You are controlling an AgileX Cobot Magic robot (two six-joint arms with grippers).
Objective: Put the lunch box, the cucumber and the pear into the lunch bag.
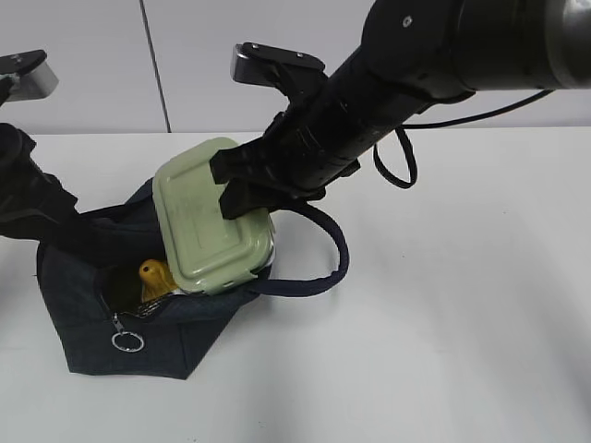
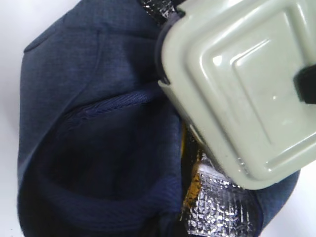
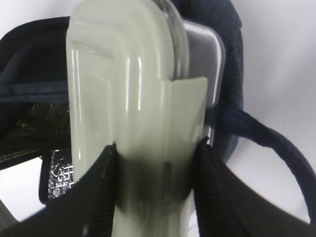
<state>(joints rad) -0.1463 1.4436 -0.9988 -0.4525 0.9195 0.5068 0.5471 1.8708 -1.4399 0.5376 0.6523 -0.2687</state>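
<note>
Lunch box [image 1: 208, 217] tilted over lunch bag [image 1: 138, 341]

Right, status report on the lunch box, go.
Right hand clamped on lunch box, tilted over lunch bag mouth. Left hand shut, holding bag edge. Pear already inside, under the box.

The exterior camera stands in front of the white worktop [image 1: 462, 323] at about chest height, looking down at a slant toward the far wall, with the lunch bag [image 1: 129, 341] low and left of centre. The left wrist camera sits very close above the bag's [image 2: 74, 98] open mouth, looking almost straight down into its dark fabric and silver lining. The right wrist camera looks along its own fingers [image 3: 98, 187], so near that the lunch box [image 3: 128, 108] they flank fills most of the frame edge-on. All three views share the sage-green lid [image 1: 208, 217] of the box [image 2: 247, 84] and the bag's [image 3: 232, 74] navy rim around it.
</note>
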